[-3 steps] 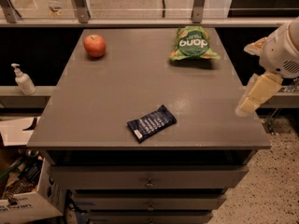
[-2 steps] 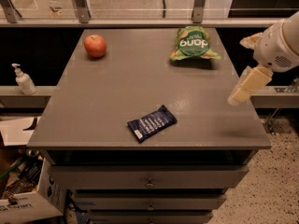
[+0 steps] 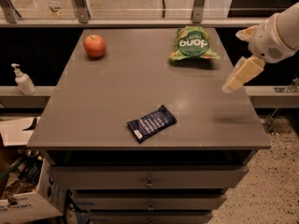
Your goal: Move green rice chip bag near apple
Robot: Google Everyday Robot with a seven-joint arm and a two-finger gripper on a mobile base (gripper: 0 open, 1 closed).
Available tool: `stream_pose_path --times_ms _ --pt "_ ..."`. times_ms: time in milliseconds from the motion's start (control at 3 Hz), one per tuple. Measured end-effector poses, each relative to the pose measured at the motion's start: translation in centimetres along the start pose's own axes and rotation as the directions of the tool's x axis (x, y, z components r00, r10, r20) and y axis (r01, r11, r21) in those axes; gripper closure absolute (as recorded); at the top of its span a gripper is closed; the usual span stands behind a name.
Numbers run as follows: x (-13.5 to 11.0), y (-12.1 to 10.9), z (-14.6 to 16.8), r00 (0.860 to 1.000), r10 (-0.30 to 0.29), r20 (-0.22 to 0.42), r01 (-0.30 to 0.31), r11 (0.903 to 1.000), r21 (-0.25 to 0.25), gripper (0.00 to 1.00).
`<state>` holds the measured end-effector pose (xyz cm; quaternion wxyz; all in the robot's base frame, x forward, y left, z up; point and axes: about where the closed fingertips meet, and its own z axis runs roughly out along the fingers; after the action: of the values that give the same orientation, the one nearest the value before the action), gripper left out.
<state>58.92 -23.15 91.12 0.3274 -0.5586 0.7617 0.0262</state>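
The green rice chip bag [image 3: 192,43] lies at the back right of the grey table [image 3: 117,92], puffed, with a dark green oval and white letters. The apple [image 3: 95,45], red-orange, sits at the back left, well apart from the bag. My gripper [image 3: 239,74] hangs above the table's right edge, in front of and to the right of the bag, not touching it. It holds nothing that I can see.
A flat dark blue snack wrapper [image 3: 151,123] lies near the table's front edge. A pump bottle [image 3: 22,80] stands on a ledge to the left. Drawers [image 3: 149,181] are below the tabletop. A cardboard box [image 3: 28,204] sits on the floor at lower left.
My gripper has moved left and back, from beside the table's right edge toward the chip bag. The bag, the apple and the wrapper have not moved.
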Motion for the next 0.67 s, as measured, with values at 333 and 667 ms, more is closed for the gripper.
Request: stream_pose_path --times_ms 333,667 --pt "0.2 0.2 0.4 0.999 0.028 0.024 -0.028 0.9996 0.005 0.0" --pt "0.4 0.2 2.2 0.995 0.081 0.066 -0.083 0.9962 0.028 0.0"
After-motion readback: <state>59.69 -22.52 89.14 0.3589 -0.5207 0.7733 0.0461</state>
